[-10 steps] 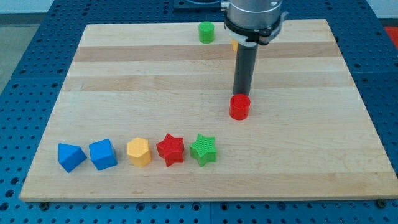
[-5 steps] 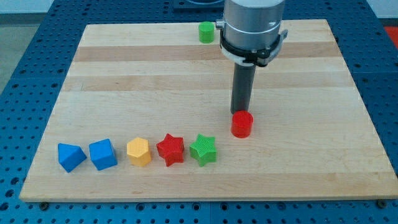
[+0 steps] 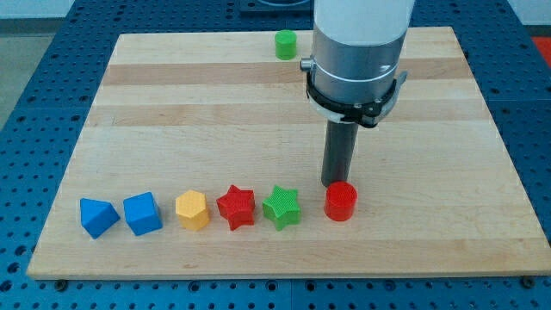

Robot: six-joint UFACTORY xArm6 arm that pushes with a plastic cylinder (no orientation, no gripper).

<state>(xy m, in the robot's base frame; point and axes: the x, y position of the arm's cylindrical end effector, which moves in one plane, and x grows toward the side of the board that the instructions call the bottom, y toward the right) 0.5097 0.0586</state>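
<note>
Green cylinder (image 3: 285, 44) near the wooden board's (image 3: 172, 112) top edge.

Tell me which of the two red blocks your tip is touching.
The red cylinder, right in front of my tip. The red star sits further left in the row.

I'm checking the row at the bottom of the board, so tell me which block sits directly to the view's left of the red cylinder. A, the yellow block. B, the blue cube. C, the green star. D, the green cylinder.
C: the green star is the nearest block on the view's left of the red cylinder, with my tip just behind that cylinder.
</note>
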